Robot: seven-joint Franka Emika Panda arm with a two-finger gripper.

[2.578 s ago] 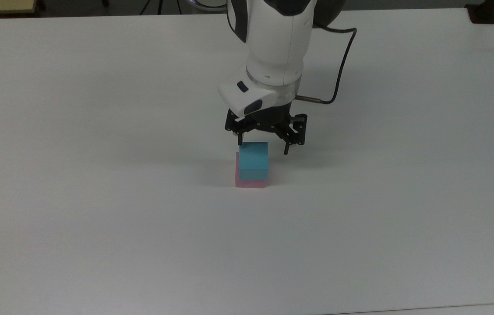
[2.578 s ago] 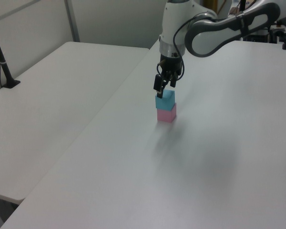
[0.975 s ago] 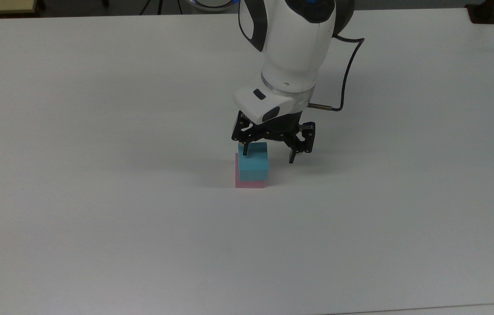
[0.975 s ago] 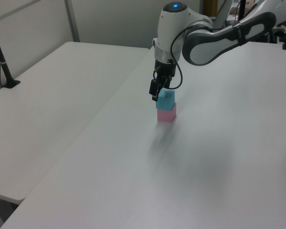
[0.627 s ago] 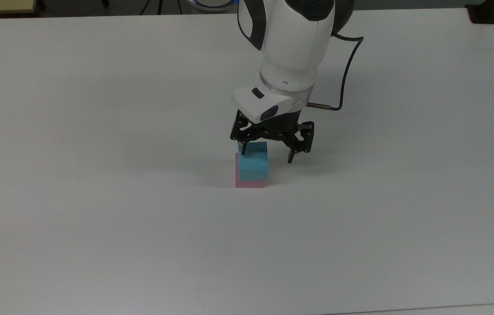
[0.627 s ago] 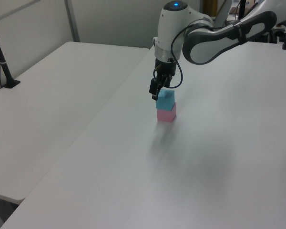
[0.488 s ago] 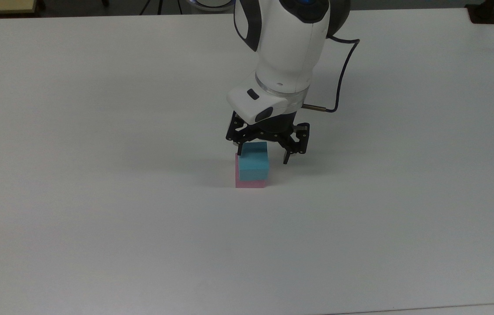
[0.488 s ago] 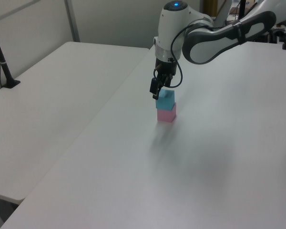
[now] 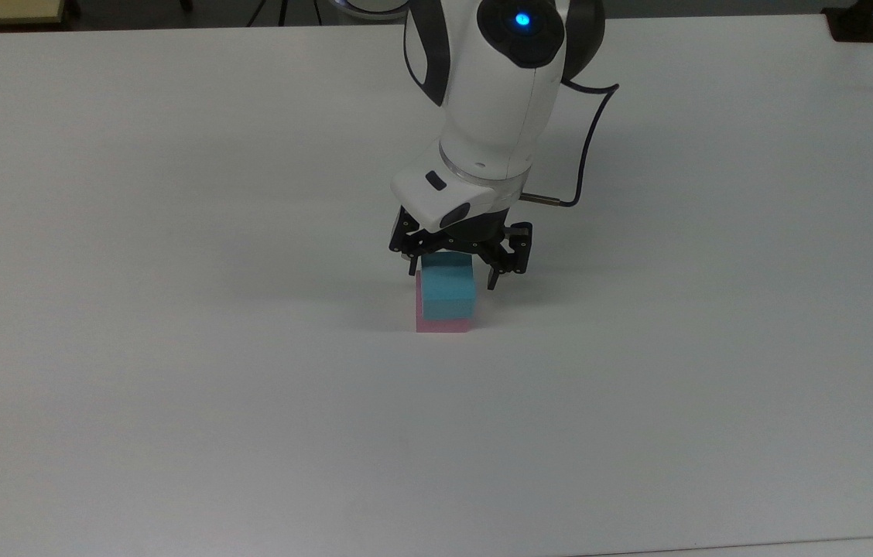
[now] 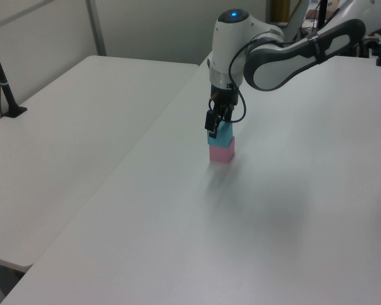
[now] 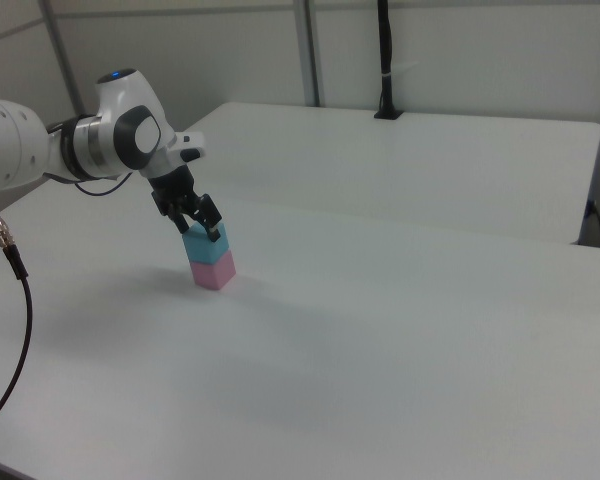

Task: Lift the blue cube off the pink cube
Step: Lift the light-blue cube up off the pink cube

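The blue cube (image 9: 448, 293) (image 10: 221, 134) (image 11: 205, 243) sits squarely on top of the pink cube (image 9: 443, 325) (image 10: 221, 152) (image 11: 212, 269), the two forming a short stack near the middle of the white table (image 9: 173, 387) (image 10: 292, 222) (image 11: 400, 350). In the top view, only a narrow strip of pink shows below and along the top view's left edge of the blue one. The gripper (image 9: 452, 272) (image 10: 215, 125) (image 11: 201, 226) hangs over the stack with its jaws spread apart, one black finger at each side of the blue cube's upper part; the fingers (image 9: 493, 277) bracket the cube without visibly pressing on it. In the right view, the fingertips reach down to about the level of the blue cube's top face. The white arm (image 9: 502, 100) (image 10: 286, 47) (image 11: 70, 145) rises behind the stack, with a blue light (image 9: 522, 19) (image 10: 233, 13) glowing on its housing. A dark cable (image 9: 587, 147) loops from the wrist. A second white table (image 10: 70, 140) (image 11: 420, 160) adjoins the first. A black post (image 10: 3, 82) (image 11: 385, 60) stands on it.
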